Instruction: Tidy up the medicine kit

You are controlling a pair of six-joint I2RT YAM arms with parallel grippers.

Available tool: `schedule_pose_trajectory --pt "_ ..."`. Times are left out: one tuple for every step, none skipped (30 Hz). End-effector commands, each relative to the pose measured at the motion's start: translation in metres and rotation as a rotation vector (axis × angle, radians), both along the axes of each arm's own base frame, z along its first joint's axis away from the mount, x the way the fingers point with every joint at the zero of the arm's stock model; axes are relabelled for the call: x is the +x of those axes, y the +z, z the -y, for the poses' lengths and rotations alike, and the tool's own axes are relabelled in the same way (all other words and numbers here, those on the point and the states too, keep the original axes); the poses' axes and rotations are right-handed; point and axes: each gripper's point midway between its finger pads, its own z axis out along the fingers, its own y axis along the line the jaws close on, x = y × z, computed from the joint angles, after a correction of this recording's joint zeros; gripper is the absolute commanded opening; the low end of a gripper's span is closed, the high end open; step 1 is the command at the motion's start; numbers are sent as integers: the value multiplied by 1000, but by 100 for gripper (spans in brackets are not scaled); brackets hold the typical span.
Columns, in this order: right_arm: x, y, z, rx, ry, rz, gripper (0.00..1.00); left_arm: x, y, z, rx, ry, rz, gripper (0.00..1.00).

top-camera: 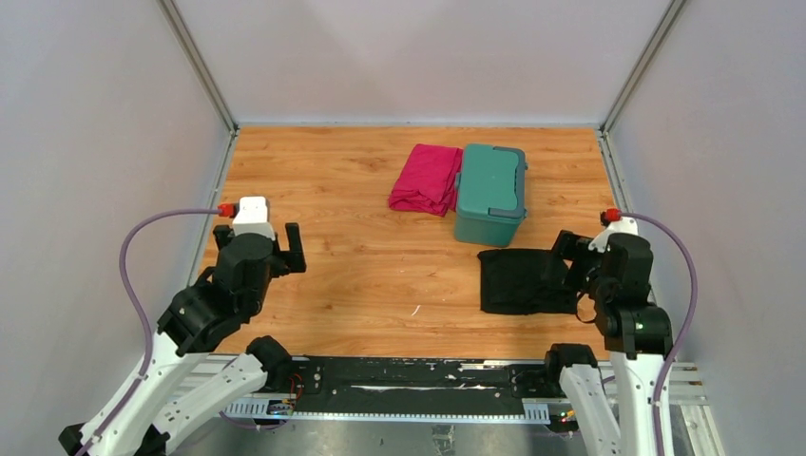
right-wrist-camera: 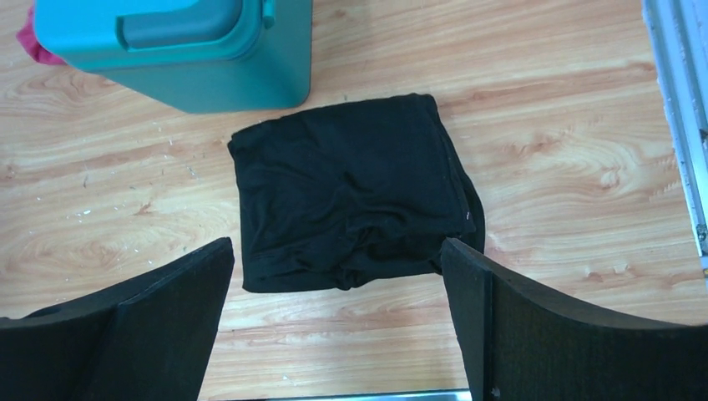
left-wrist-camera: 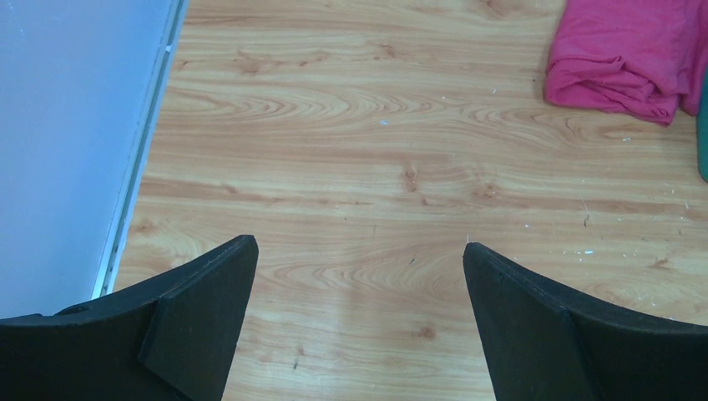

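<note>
left end effector (left-wrist-camera: 359,251) wide, folded pink cloth (left-wrist-camera: 622,58) ahead-right, right end effector (right-wrist-camera: 338,246) wide, folded black cloth (right-wrist-camera: 351,188) just ahead, teal plastic box (right-wrist-camera: 209,50) beyond

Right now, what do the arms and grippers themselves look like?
The left arm and right arm are white low down, black toward the wrist. A purple cable runs up each to a red plug beside a white block. The left gripper and right gripper have broad, flat black fingers.

Left arm (top-camera: 223,285), right arm (top-camera: 627,294): white lower links, black upper joints. Purple cable (top-camera: 126,271) loops off each wrist; red plug (top-camera: 226,209), white cap (top-camera: 253,211). Left hand (left-wrist-camera: 357,242), right hand (right-wrist-camera: 336,242): matte black wedge fingers (left-wrist-camera: 200,317).
</note>
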Motion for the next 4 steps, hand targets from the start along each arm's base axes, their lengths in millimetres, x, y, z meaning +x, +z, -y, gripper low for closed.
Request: schedule_pose_trajectory --pt "1 7 -5 15 13 37 99 -1 1 -6 -16 38 19 100" --pt "2 5 -7 18 24 25 99 -1 1 -6 -18 39 20 100" --pt "2 2 -8 19 33 15 99 -1 1 -6 -19 38 20 100" --pt "3 1 -9 20 36 11 99 0 1 -5 -23 37 19 100"
